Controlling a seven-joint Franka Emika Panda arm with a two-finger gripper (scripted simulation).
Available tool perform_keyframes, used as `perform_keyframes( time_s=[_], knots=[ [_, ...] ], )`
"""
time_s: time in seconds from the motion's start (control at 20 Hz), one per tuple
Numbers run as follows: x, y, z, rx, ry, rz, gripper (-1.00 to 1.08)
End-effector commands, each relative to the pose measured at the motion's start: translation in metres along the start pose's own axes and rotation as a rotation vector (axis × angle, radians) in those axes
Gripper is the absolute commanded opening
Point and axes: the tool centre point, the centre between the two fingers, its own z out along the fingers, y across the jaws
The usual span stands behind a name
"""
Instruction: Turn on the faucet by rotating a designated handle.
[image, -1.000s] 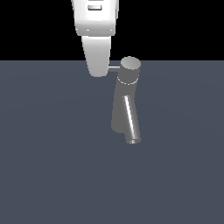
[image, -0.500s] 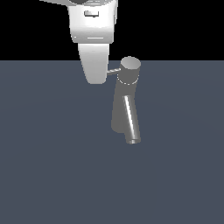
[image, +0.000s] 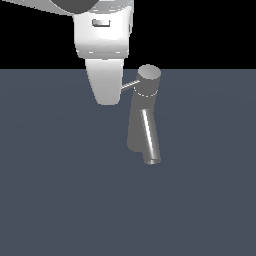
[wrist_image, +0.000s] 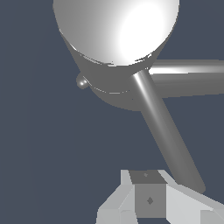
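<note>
Lowered beside the faucet (image: 145, 120), the arm (image: 104, 55) hangs vertically at the handle (image: 131, 85); jaws' spread unclear.

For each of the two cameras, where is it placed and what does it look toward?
Exterior view: off the arm, raised, looking down at the faucet; the white gripper hangs by the handle.
Wrist view: on the wrist, close above the faucet's cap; the gripper's tip shows.
Shared: faucet, handle, gripper.
</note>
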Motion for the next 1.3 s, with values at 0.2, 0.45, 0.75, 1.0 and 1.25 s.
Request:
perform_keyframes(
  time_s=[0.2,0.45,0.75,1.0,1.25],
  knots=[
    [0.003,0.005,0.0,-0.001,0.0,-0.001,-1.0],
    [0.007,0.011,0.0,-0.002,0.0,0.0,-1.0],
    [0.013,0.017,0.0,-0.003,0.001,0.001,-1.0],
    [0.017,0.022,0.0,-0.003,0.002,0.002,-1.0],
    [0.021,0.027,0.0,-0.004,0.002,0.003,-1.0]
  ],
)
